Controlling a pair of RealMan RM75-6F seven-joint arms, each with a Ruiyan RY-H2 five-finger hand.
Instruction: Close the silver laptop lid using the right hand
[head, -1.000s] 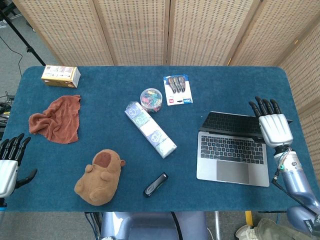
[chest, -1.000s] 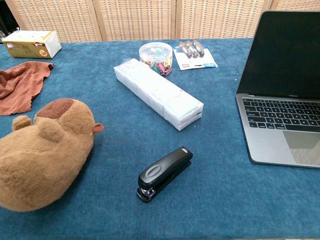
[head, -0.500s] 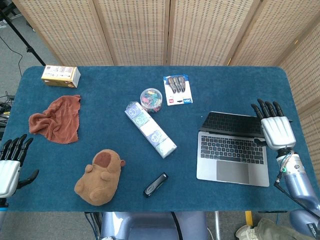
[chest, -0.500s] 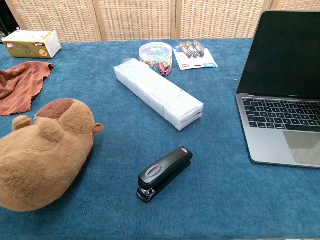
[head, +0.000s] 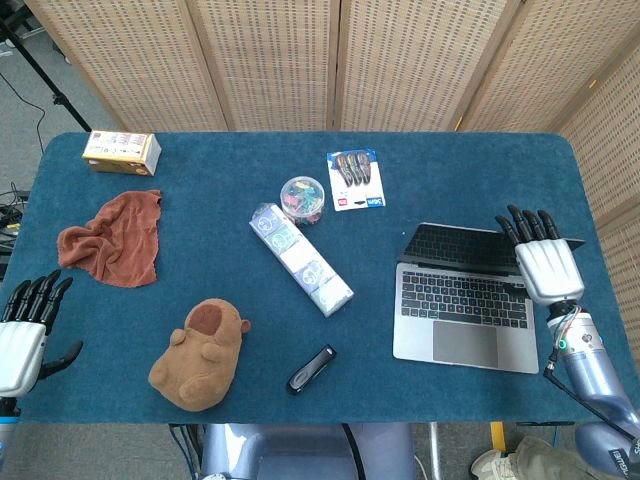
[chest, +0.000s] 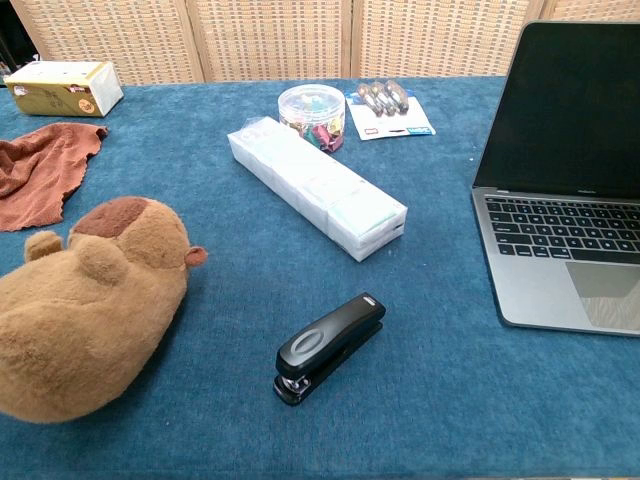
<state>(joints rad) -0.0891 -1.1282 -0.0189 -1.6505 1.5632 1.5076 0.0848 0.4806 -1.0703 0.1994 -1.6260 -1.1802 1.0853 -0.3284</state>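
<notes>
One silver aluminium laptop (head: 465, 300) sits open near the right end of the blue felt-covered worktop (head: 200, 210), its dark screen (chest: 570, 100) upright and leaning a little back, the keyboard facing the robot. The lid is not yet down.

The right robot hand (head: 545, 262) hovers at the laptop's right side, beside the screen's outer edge, palm down, fingers spread and pointing away from the robot, holding nothing. Whether any finger touches the lid cannot be told from the head view, and the chest view does not show this hand at all.

To do the step well, the hand should probably reach behind the top edge of the screen, lay its fingers flat against the back of the lid and draw it forward and down in an arc around the hinge. Pressing near the middle of the top edge would avoid twisting the lid; a push from the corner could slide the base across the felt. Easing off just above the keyboard would keep it from slamming.

Further out lie a long white wrapped packet (head: 300, 258), a round clear tub of coloured clips (head: 302, 197) and a black stapler (head: 311, 368), all well apart from the laptop. The left robot hand (head: 24, 335) waits open and empty at the worktop's near left corner.
</notes>
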